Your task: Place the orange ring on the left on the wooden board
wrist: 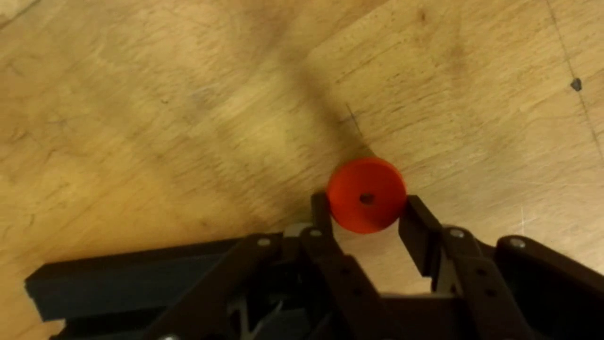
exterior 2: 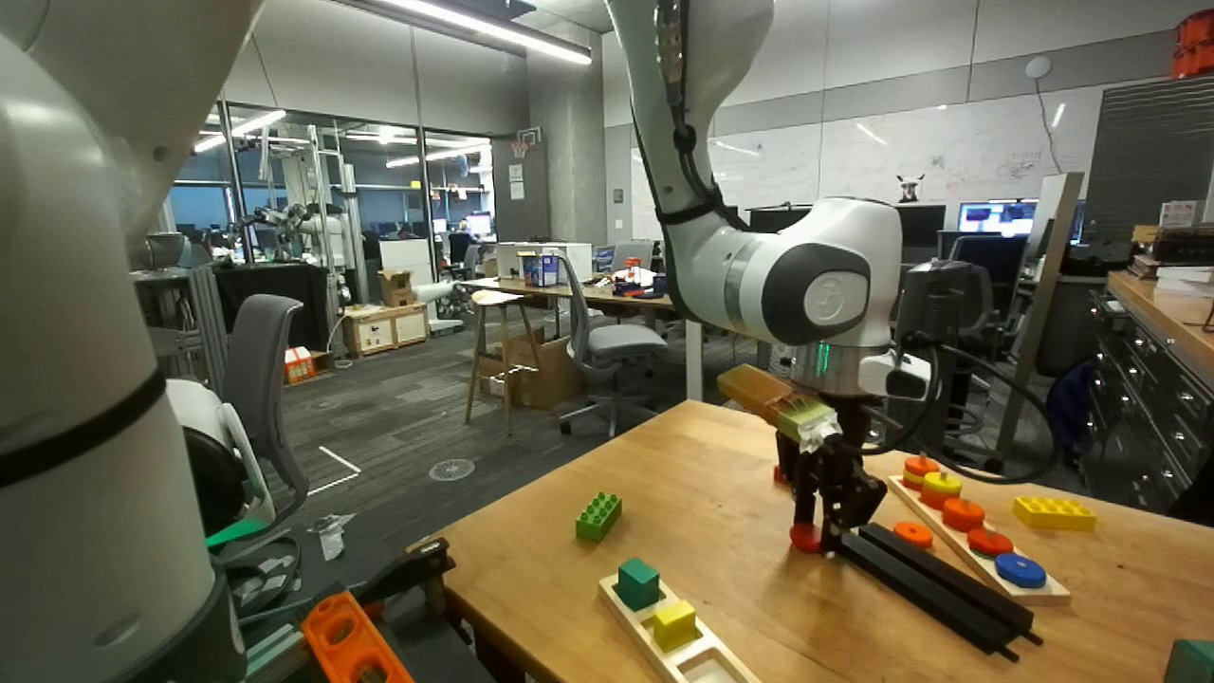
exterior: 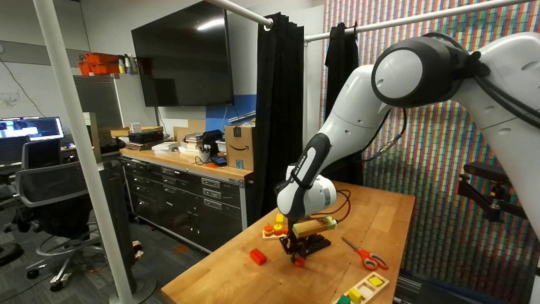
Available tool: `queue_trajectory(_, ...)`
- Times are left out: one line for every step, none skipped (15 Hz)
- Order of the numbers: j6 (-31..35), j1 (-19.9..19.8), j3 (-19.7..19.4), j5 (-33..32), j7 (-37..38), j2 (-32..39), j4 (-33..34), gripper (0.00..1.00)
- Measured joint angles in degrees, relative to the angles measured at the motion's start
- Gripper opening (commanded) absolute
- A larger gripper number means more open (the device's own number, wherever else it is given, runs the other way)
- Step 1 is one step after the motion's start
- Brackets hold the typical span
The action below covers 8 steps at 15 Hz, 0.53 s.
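Note:
An orange-red ring (wrist: 367, 177) with a small centre hole sits between my fingertips in the wrist view, touching both. It also shows in both exterior views (exterior: 299, 261) (exterior 2: 805, 539). My gripper (wrist: 366, 208) is shut on it, low over the tabletop; whether the ring touches the table I cannot tell. The gripper shows in both exterior views (exterior: 298, 257) (exterior 2: 821, 536). The pale wooden board (exterior 2: 1048, 595) lies beyond the black rails, carrying orange, yellow, red and blue rings; it is partly hidden in an exterior view (exterior: 270, 237). Another loose orange ring (exterior 2: 912, 534) lies beside the board.
Black rails (exterior 2: 934, 590) lie right beside the gripper, also in the wrist view (wrist: 132, 281). Orange-handled scissors (exterior: 369, 261), a red brick (exterior: 258, 256), a yellow brick (exterior 2: 1053, 513), a green brick (exterior 2: 599, 517) and a wooden block tray (exterior 2: 626, 617) are on the tabletop.

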Motion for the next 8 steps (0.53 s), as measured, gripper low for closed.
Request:
queue_trajectory(-0.2, 0.8, -0.8, -1.0, 0.5, -0.3, 0.5, 0.18)
queue_trajectory(-0.7, 1.8, -1.6, -2.1, 1.1, -0.7, 1.0, 0.18)
queue_trajectory(-1.3, 2.6, -2.3, -3.2, 1.7, -1.2, 1.7, 0.18)
queue_trajectory(-2.0, 3.5, -3.0, -4.3, 2.4, -1.9, 2.3, 0.18)
queue_trajectory(-2.7, 4.2, -3.5, -5.4, 3.0, -2.5, 3.2, 0.18)
queue_trajectory(-3.5, 4.9, -4.0, -6.4, 3.5, -3.1, 4.1, 0.18)
queue_trajectory(-4.2, 5.4, -4.4, -7.5, 4.0, -3.5, 5.2, 0.18)
queue_trajectory(-4.8, 5.8, -4.6, -8.3, 4.4, -3.8, 6.3, 0.18)
